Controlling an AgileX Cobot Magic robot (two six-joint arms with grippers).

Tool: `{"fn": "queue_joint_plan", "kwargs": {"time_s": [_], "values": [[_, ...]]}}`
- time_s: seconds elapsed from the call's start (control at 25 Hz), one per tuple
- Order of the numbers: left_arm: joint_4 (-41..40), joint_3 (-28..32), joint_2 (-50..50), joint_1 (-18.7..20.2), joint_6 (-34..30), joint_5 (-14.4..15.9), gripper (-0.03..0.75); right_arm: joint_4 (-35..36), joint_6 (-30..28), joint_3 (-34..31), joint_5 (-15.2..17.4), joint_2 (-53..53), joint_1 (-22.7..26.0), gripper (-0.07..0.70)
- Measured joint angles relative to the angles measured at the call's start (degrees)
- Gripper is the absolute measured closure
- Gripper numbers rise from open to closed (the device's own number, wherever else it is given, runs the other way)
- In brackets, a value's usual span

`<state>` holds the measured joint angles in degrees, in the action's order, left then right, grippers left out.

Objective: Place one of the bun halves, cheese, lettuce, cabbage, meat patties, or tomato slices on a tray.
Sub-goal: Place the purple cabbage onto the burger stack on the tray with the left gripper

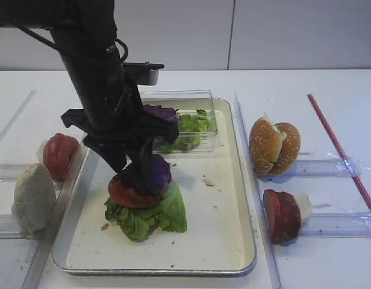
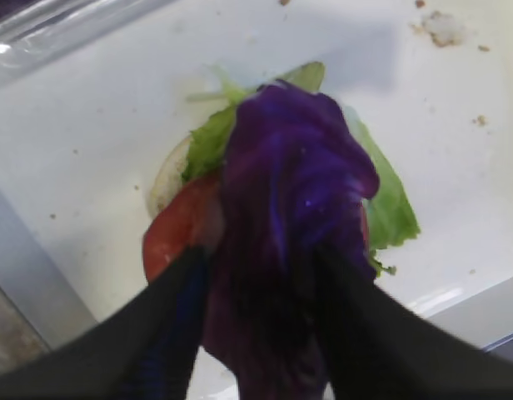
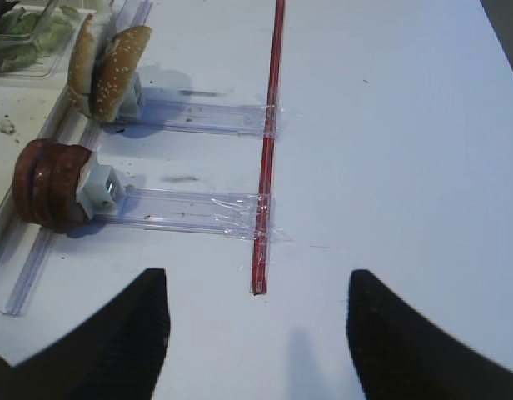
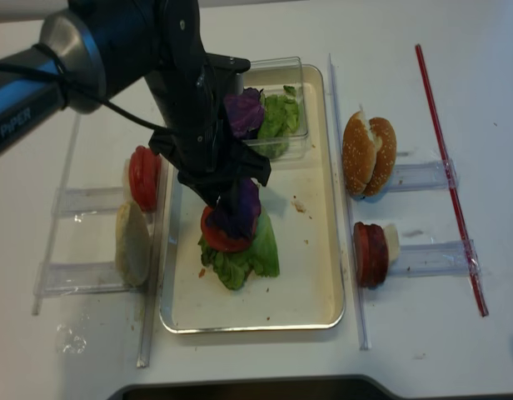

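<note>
The tray [image 1: 233,198] lies in the middle of the white table [image 1: 330,84], cream inside, with crumbs scattered on it. On its near-left part sits a stack: a bun half at the bottom, lettuce on it, a tomato slice [image 1: 126,194] on that, and the cabbage [image 1: 150,173] on top, draped over the tomato. The left gripper [image 1: 137,164] is down on the stack; in the left wrist view its two fingers [image 2: 169,333] flank the purple leaf on either side, touching it, but whether they pinch it I cannot tell. At the tray's far end a small clear plastic box [image 1: 200,120] holds more green and purple leaves. Right of the tray, the bun halves [image 1: 274,146] stand on edge in a clear holder [image 1: 324,165]. The right gripper [image 3: 256,333] hovers over bare table, jaws spread wide, holding nothing
</note>
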<state>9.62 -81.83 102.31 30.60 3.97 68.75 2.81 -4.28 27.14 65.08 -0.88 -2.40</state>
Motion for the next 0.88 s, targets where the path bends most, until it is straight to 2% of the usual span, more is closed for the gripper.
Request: {"fn": "queue_joint_plan", "kwargs": {"time_s": [0.12,0.24,0.56,0.88], "values": [[-0.9,0.0,0.0,0.0,0.0,0.57,0.352,0.0,0.0,0.0,0.0,0.0,0.0,0.158],[-1.45,0.0,0.0,0.0,0.0,0.7,0.327,0.0,0.0,0.0,0.0,0.0,0.0,0.158],[-2.4,-3.7,0.0,0.0,0.13,1.06,0.314,0.0,0.0,0.0,0.0,0.0,0.0,0.158],[-2.3,-3.8,0.0,0.0,1.31,1.18,0.314,0.0,0.0,0.0,0.0,0.0,0.0,0.158]]}}
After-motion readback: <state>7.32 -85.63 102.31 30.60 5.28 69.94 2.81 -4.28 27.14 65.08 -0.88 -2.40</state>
